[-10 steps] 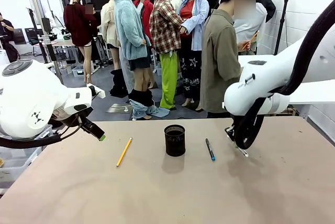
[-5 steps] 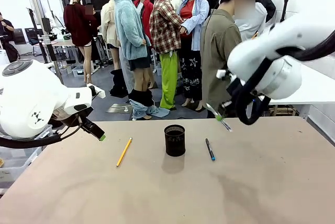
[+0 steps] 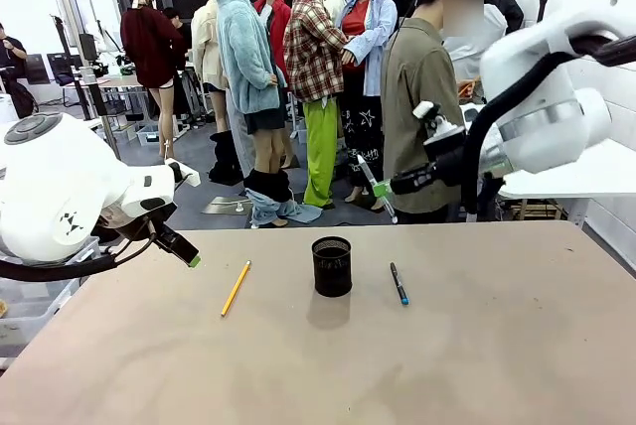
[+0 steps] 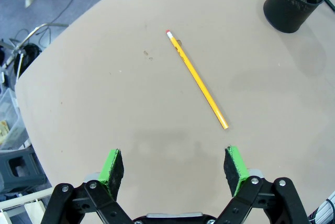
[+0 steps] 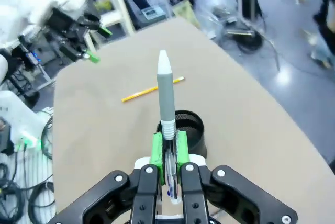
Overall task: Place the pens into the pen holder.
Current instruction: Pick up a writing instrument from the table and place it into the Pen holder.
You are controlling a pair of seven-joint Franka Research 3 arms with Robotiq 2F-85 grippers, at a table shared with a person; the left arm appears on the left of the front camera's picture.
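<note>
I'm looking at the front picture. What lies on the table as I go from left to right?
yellow pencil → black mesh pen holder → dark pen with a blue tip. The silver-grey pen is left out: the right claw holds it up above the table.

The table has a plain tan top with a rounded left corner on the far side. Three things lie on it, in a loose row closer to the far edge than to the near one. A black mesh pen holder stands upright about midway between the left and right edges. Toward the left edge, apart from it, a yellow pencil with a pink eraser lies flat and slanted. Toward the right edge, nearer the holder, lies a dark pen with a blue tip.
</note>
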